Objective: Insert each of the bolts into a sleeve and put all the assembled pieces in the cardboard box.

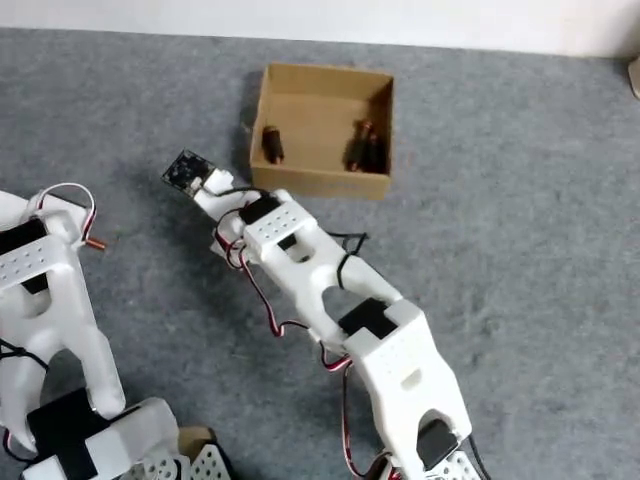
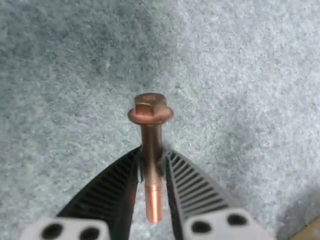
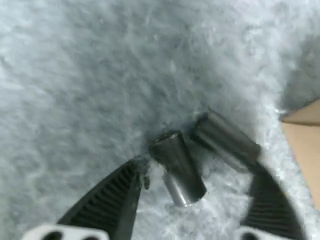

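Right wrist view: spread jaws partly cover the farther sleeve.

Light falls soft and even over the grey desk in the high view; the white shells of the right arm and the left arm are the brightest surfaces, close to glare on their upper faces; soft shadow pools on the desk between them; the cardboard box holds shade along its inner walls. In the left wrist view a pale glint runs down the bolt; a broad shadow darkens the desk beyond its head. In the right wrist view the nearer sleeve and the farther sleeve lie in a dim patch; the nearer one's end shines.
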You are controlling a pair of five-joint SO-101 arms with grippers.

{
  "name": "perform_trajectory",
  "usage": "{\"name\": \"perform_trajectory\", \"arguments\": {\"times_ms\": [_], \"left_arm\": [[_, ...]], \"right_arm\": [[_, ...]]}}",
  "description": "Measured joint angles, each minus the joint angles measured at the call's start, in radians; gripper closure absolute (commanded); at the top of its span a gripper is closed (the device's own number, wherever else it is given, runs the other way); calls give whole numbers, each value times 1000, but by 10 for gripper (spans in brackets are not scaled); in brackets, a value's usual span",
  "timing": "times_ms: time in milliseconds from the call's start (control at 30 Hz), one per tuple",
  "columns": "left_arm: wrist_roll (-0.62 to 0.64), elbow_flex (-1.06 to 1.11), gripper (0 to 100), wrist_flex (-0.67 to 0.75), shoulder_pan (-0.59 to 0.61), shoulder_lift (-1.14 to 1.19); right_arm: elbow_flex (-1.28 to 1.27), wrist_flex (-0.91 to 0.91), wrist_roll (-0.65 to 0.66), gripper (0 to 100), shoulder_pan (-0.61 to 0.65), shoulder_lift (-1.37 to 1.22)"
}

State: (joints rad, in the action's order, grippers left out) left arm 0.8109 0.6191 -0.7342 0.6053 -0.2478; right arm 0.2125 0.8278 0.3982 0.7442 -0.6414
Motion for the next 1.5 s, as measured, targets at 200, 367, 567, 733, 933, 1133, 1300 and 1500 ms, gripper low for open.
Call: {"name": "perform_trajectory", "arguments": {"times_ms": [200, 367, 567, 733, 933, 1133, 1300, 1500], "left_arm": [[0, 0, 995, 0, 0, 0], [0, 0, 995, 0, -6, 0], [-6, 0, 995, 0, -123, 0], [-109, -41, 995, -5, -222, -48], [-245, -97, 995, -31, -315, -364], [-253, -32, 995, -81, -555, -733], [-259, 71, 995, -78, -744, -1043], [-261, 269, 995, 18, -895, -1237]], "right_arm": [[2, 0, -35, 995, -23, 2], [-18, 69, -55, 995, -28, 69], [-180, 120, -55, 995, -32, 338], [-364, 121, -55, 995, -92, 663], [-644, 63, -55, 995, -167, 1114], [-1102, -201, -57, 995, -141, 1556], [-1445, -298, -60, 995, -114, 1907], [-1637, -301, -60, 995, -106, 2285]]}}
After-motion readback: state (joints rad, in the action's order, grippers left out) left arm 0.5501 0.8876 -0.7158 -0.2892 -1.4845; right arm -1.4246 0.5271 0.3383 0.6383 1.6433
